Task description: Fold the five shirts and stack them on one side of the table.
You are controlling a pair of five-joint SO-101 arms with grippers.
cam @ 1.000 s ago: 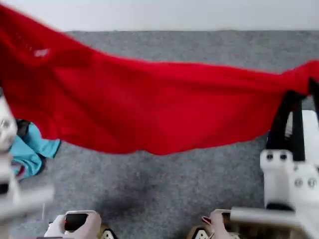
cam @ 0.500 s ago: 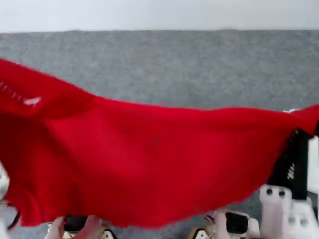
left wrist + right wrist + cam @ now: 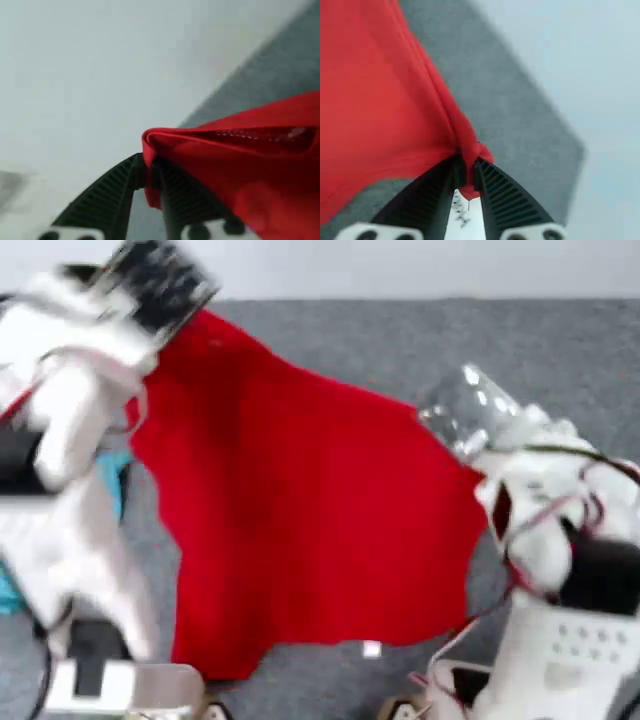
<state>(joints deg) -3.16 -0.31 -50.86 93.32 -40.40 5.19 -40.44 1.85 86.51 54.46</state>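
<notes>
Red shirt (image 3: 300,530) is held spread crosswise between left end effector (image 3: 150,167) and right end effector (image 3: 468,169), both clamped on its corners

Grey carpet-like surface (image 3: 560,350), even nap, no markings. Plain white wall (image 3: 400,265) behind its far edge.

grey fuzzy tabletop (image 3: 350,340) w/ plain white wall (image 3: 400,265) behind; light even

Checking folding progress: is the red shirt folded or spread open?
Spread, not folded: the red shirt stretches as one wide sheet between the left gripper and the right gripper, each shut on a bunched edge.
</notes>
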